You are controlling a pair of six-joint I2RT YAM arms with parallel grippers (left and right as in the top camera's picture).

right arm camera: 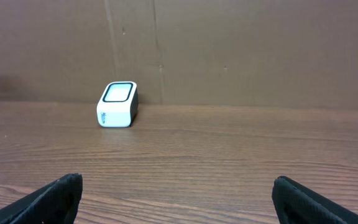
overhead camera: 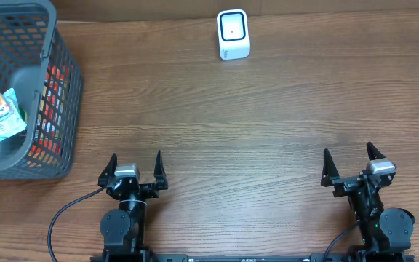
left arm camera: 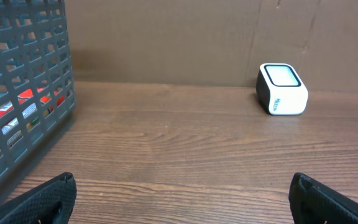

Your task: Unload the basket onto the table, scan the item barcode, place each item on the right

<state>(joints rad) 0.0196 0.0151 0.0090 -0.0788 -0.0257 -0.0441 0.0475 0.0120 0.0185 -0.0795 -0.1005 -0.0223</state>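
Grey basket (overhead camera: 65, 102) is seen at the far left holding what seems an orange-and-green packet (overhead camera: 2, 113), untouched, while the left gripper (overhead camera: 135, 157) and right gripper (overhead camera: 348, 151) are held spread and empty at the near edge, so nothing is judged carried to the white scanner (overhead camera: 233, 34) yet.

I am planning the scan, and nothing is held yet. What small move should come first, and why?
Probably the left gripper should move toward the basket for the pouch in it: it and the right gripper are open and empty, the basket is on the left, and the scanner has no item before it.
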